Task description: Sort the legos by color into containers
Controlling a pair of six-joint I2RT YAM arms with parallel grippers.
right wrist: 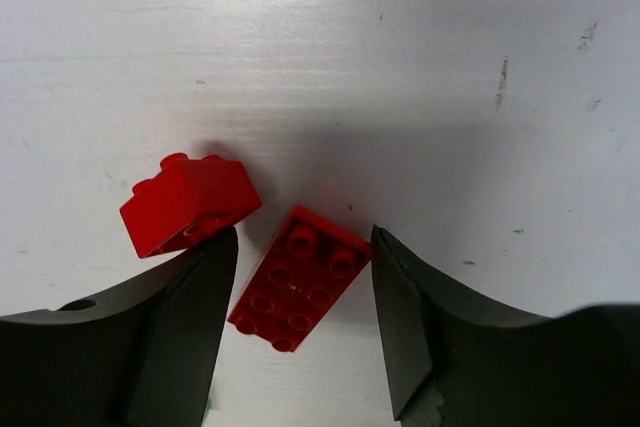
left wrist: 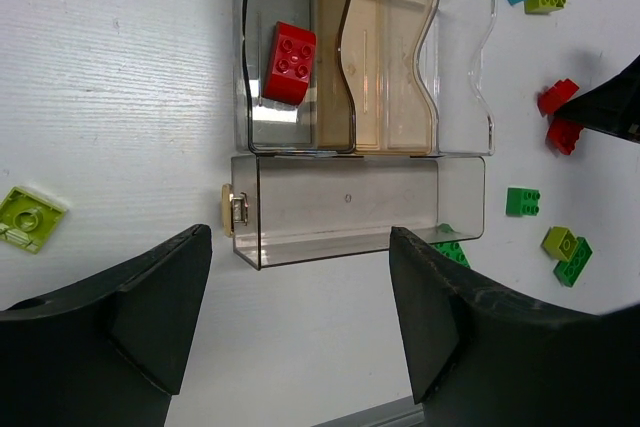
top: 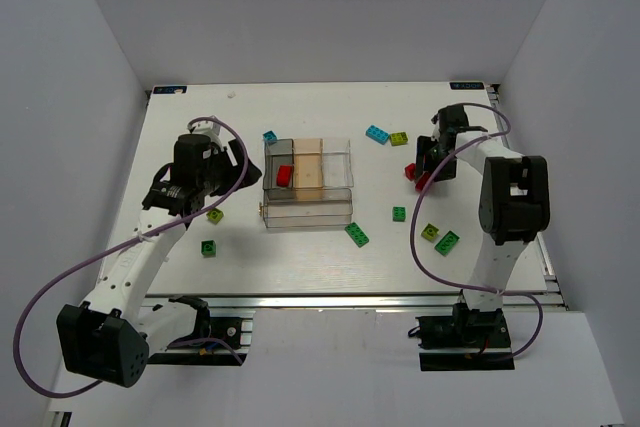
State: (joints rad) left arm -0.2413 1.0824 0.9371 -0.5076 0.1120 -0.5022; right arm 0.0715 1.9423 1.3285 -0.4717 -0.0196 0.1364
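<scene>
At the left of the white table (top: 180,137), my left gripper (left wrist: 298,257) hangs with its jaws spread wide and nothing between them, facing the long near side of the containers (top: 308,215). Near it lie a lime-yellow brick (top: 215,215) and a dark green brick (top: 208,248), both loose on the table. A cyan brick (top: 270,136) sits just beside the box's far left corner. Inside, one red brick (left wrist: 289,63) rests at a tilt in the smoky grey compartment.

Right of the box, a green brick (top: 357,235) lies near its front corner. A second cyan brick (top: 377,134) and a lime-yellow neighbour (top: 399,138) sit side by side toward the far edge.

Further right, my right gripper (right wrist: 302,247) is down at the table with its jaws parted. They straddle a red two-by-four brick (right wrist: 300,277) lying studs up and askew — whether either finger touches it I cannot tell. A smaller red block (right wrist: 190,202) lies tipped over just beside one finger (right wrist: 170,327). Near my right arm, a lime-yellow piece (top: 430,231) and a bright green brick (top: 447,242) lie close together.
</scene>
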